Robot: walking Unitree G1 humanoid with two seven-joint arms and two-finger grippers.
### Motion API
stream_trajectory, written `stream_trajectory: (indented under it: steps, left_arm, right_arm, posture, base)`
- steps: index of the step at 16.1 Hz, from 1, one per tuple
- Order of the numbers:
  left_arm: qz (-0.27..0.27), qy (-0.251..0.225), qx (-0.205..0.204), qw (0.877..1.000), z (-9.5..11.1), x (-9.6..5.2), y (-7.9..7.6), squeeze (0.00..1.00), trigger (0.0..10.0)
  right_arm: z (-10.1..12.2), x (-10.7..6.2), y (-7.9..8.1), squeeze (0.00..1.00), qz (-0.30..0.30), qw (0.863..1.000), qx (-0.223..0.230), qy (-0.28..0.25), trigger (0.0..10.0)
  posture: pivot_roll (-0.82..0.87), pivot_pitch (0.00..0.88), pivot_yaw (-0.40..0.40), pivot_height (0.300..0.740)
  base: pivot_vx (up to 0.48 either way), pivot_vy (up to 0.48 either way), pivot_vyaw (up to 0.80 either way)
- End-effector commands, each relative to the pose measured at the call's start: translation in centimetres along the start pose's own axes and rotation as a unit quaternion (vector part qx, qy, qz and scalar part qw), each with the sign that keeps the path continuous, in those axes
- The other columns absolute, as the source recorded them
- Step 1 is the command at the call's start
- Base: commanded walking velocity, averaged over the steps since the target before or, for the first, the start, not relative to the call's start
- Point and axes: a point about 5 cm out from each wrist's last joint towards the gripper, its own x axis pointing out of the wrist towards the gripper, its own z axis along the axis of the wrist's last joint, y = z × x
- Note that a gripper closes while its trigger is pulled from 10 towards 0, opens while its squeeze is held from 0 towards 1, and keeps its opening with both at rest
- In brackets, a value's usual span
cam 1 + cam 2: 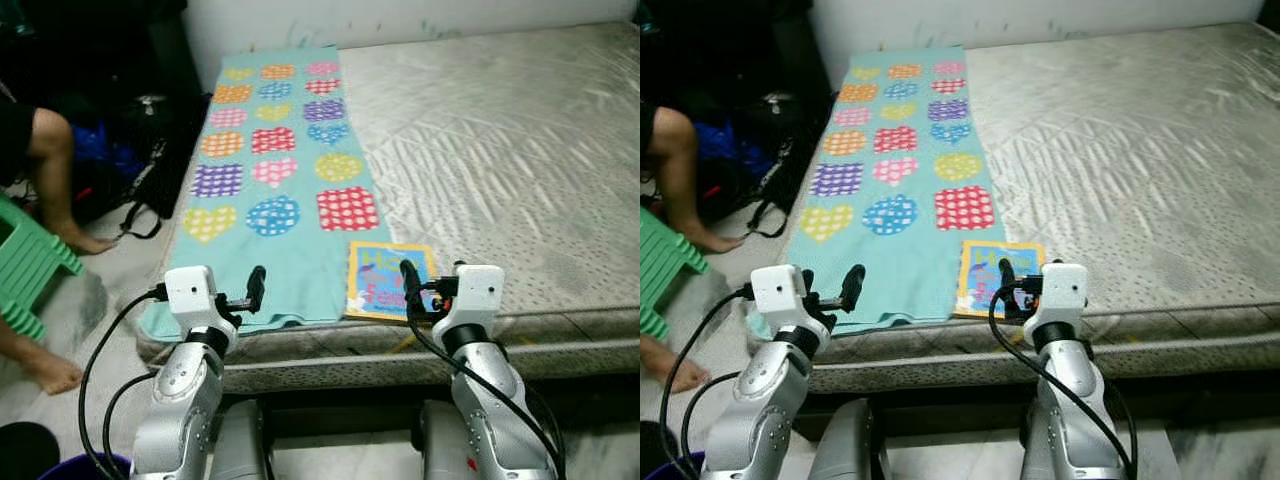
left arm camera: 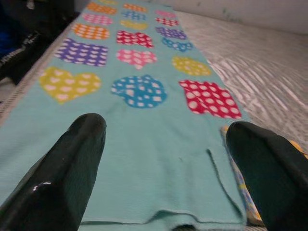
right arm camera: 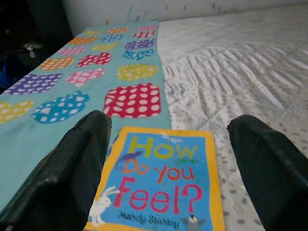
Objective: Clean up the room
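Bare quilted grey mattress (image 1: 500, 140) fills the scene, a turquoise blanket with dotted hearts (image 1: 270, 180) along its left side. Beside the blanket, at the near edge, lies a yellow-bordered blue picture book (image 3: 161, 185), directly ahead of the right tool (image 3: 163, 163), whose fingers are spread wide and empty. The left tool (image 2: 159, 163), likewise open, faces the blanket's hem.

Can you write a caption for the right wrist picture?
Open right gripper poised over a picture book on the mattress.
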Motion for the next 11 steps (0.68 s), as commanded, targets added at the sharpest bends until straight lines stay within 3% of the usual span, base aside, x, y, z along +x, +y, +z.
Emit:
stream_trajectory:
  steps: [1,5,11]
  left_arm:
    - [0.008,0.009,0.004,1.0,-0.4,-0.2,0.4,0.0,10.0]
    - [0.013,0.02,-0.001,1.0,-0.9,-0.8,0.4,0.0,10.0]
    - [0.014,0.025,-0.003,1.0,-1.1,-0.9,0.3,0.0,10.0]
  right_arm:
    - [0.0,0.2,0.7,0.0,0.011,1.0,0.01,0.006,10.0]
    - [-0.4,-0.3,1.6,0.0,0.02,1.0,0.018,0.014,10.0]
    - [-0.7,-0.9,1.3,0.0,0.017,0.999,0.02,0.027,10.0]
  posture:
    - [-0.07,0.0,0.101,0.553]
    - [-0.07,0.04,0.101,0.529]
    - [-0.08,0.06,0.103,0.47]
  base:
    - [0.0,0.0,0.0]
    - [0.0,0.0,0.0]
    - [0.0,0.0,0.0]
